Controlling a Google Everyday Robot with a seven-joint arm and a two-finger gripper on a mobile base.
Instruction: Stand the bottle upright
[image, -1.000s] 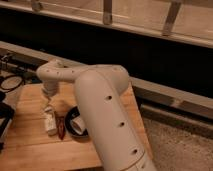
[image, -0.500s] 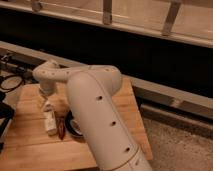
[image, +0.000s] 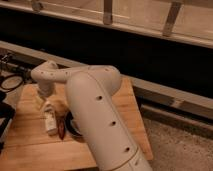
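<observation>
The bottle (image: 50, 121) lies on its side on the bench (image: 30, 145), at about nine o'clock from the middle of the picture, its long axis running roughly from twelve to six o'clock. So the task looks undone: the bottle has not been raised, and gripping, tipping up and releasing all seem to remain.

The gripper (image: 44, 103) hangs just above the bottle's upper end, at about twelve o'clock from it, under the arm's white elbow. The gripper is not holding anything, but whether the jaws are open or closed I cannot tell; the wrist hides them, and contact with the bottle cannot be made out either.

Just at three o'clock of the bottle lies a thin dark-red object (image: 61, 128), and beyond it the black bowl (image: 74, 127), half covered by the robot arm (image: 97, 115).

The bench is pale wood with a plain grain. At its far left edge dark gear with a ring shape shows. Behind runs a dark wall with a light rail above; at four o'clock the floor is speckled grey.
</observation>
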